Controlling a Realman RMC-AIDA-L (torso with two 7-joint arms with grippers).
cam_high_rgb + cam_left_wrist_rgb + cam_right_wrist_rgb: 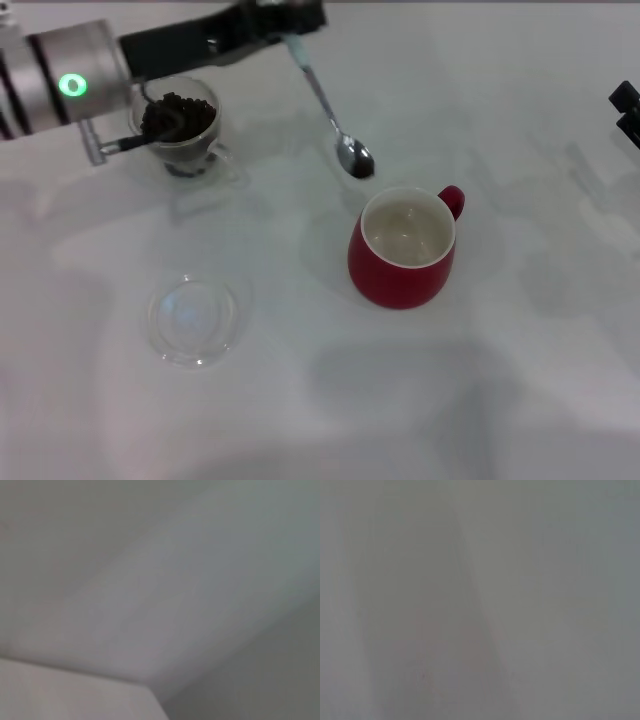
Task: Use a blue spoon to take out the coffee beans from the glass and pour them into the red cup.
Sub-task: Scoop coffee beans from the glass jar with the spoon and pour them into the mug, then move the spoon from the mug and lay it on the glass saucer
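Note:
In the head view my left gripper (293, 30) is near the top centre, shut on the pale handle of the blue spoon (325, 100). The spoon slopes down to the right, and its metal bowl (355, 157) holds a few dark coffee beans just behind the rim of the red cup (402, 255). The cup stands upright with its cream inside showing and its handle at the back right. The glass (181, 125), full of coffee beans (178, 115), stands at the back left, partly behind my left arm. My right gripper (626, 112) is only a dark tip at the right edge.
A flat clear glass saucer (193, 320) lies on the white table (500, 380) in front of the glass. Both wrist views show only blank pale surface.

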